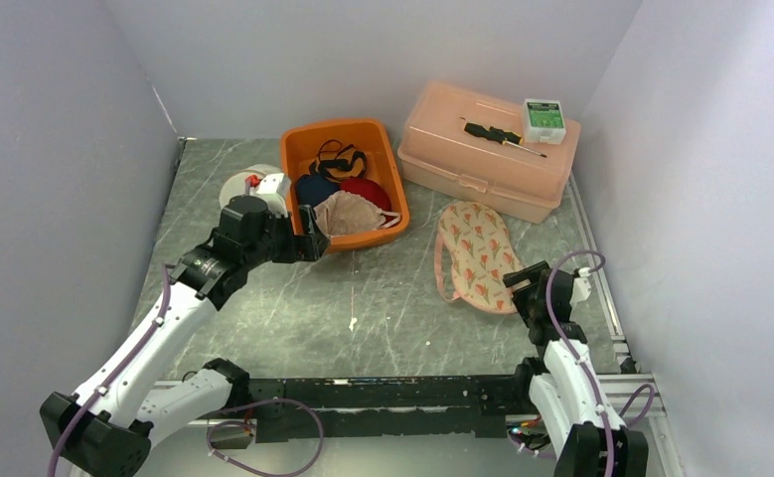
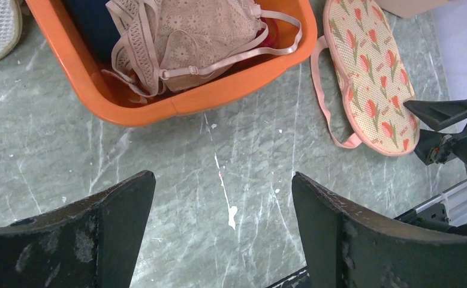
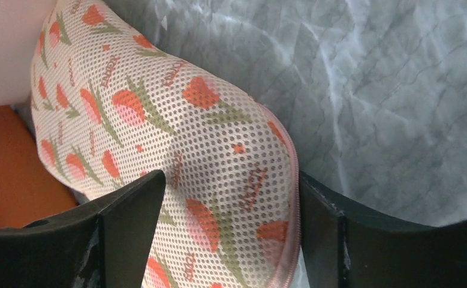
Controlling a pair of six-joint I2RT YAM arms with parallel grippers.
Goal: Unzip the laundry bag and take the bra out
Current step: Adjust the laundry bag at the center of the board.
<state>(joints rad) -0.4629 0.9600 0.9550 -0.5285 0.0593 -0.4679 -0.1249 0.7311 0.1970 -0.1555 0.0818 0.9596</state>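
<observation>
Your table [image 1: 363, 298] has the pink box [image 1: 482, 159] at back right and the orange bin [image 1: 343, 126] left of it, a beige bra [image 1: 348, 212] on top of the pile inside. The floral mesh bag [image 1: 477, 253] lies flat between the box and your right arm, just right of the bin; I can't tell what it holds. Your left gripper [image 1: 308, 237] hangs spread wide at the bin's near-left corner holding nothing, and your right gripper [image 1: 524, 283] is spread too, straddling the bag's near end, pad contact unclear.
</observation>
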